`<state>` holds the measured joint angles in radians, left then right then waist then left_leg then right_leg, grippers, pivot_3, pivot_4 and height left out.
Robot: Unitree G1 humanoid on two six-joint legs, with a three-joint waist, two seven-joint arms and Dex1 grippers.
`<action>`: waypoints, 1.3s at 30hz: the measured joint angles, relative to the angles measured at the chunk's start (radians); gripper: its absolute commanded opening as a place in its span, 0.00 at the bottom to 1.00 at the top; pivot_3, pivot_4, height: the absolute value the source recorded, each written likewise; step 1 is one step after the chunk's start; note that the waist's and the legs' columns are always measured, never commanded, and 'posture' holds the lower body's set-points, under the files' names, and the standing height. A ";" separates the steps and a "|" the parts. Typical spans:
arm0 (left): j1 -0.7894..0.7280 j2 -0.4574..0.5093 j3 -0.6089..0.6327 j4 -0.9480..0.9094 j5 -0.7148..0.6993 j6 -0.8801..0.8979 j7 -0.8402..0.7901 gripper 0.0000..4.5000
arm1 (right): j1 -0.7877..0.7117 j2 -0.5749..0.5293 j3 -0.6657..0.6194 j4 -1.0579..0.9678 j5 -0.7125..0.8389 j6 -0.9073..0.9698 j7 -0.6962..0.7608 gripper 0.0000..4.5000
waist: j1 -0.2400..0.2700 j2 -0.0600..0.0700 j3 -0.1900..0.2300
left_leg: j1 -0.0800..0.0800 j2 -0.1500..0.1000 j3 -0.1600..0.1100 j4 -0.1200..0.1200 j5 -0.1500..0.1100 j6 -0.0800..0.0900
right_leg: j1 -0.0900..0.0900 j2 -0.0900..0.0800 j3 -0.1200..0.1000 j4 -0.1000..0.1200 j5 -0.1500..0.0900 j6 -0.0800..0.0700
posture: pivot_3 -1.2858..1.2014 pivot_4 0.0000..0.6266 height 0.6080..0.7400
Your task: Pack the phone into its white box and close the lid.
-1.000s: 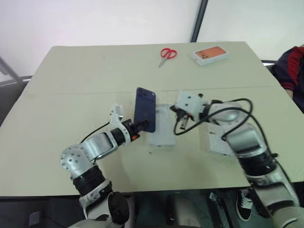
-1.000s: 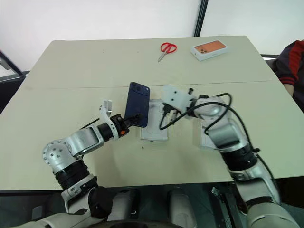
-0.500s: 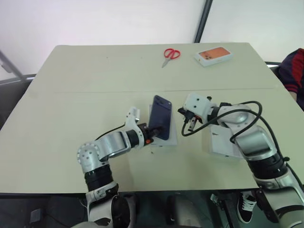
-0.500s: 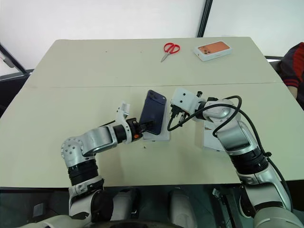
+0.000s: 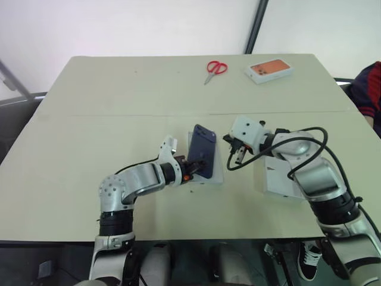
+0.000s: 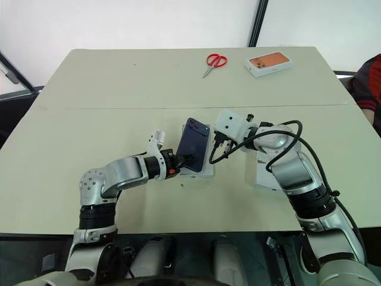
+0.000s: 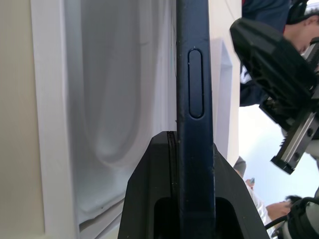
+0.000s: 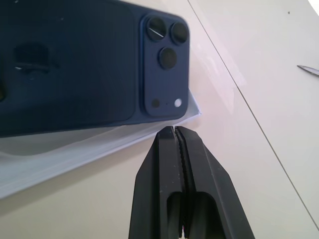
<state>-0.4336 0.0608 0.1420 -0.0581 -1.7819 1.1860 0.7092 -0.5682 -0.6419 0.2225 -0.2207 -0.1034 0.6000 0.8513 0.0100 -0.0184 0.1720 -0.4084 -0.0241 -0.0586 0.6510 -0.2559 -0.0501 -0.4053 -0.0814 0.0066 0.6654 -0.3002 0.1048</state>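
My left gripper (image 5: 189, 170) is shut on the lower end of the dark navy phone (image 5: 201, 151), gripping it by its two faces. The phone stands tilted over the white box (image 5: 218, 173) at the table's middle, camera cluster at its upper end. In the left wrist view the phone's edge (image 7: 196, 99) rises between my fingers (image 7: 149, 199) above the box's pale inside (image 7: 109, 99). My right gripper (image 5: 236, 156) is shut and empty just right of the box, tips close to the phone's camera corner (image 8: 164, 59). The lid (image 5: 280, 179) lies flat under my right forearm.
Red scissors (image 5: 214, 67) and a white box printed with an orange phone (image 5: 269, 70) lie at the table's far edge. A person's sleeve (image 5: 370, 89) shows at the right edge. Bare table stretches to the left and in front of the box.
My left gripper has carried the phone to the right and lower, tilting it over the white box. The right gripper has stayed where it was, shut.
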 measured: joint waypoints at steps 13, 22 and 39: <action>0.000 0.188 -0.132 -0.061 -0.157 -0.133 -0.006 0.99 | -0.002 0.000 0.001 0.009 0.000 -0.007 -0.011 0.00 | -0.004 0.000 0.000 | 0.000 0.000 0.000 0.000 0.000 0.000 | 0.000 0.000 0.001 0.000 0.000 0.000 | 0.52 0.24 1.00; 0.050 0.475 -0.160 -0.217 -0.170 -0.102 -0.175 0.99 | -0.004 0.002 0.003 0.015 0.000 -0.019 -0.011 0.00 | -0.009 0.000 0.000 | 0.000 0.001 0.000 -0.001 0.000 0.000 | 0.000 0.001 0.001 0.000 0.000 0.000 | 0.52 0.24 1.00; 0.100 0.880 -0.184 -0.304 0.775 -0.355 -0.927 0.28 | -0.025 0.002 0.007 0.066 0.000 -0.045 -0.012 0.00 | -0.022 0.003 0.002 | 0.000 0.001 0.001 -0.003 -0.003 0.006 | 0.000 0.002 0.000 -0.002 0.000 -0.001 | 0.52 0.24 1.00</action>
<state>-0.3340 0.9407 -0.0421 -0.3617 -1.0069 0.8311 -0.2179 -0.5933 -0.6400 0.2295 -0.1550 -0.1031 0.5549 0.8390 -0.0117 -0.0153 0.1735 -0.4081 -0.0234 -0.0573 0.6476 -0.2589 -0.0444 -0.4055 -0.0795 0.0065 0.6635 -0.3006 0.1043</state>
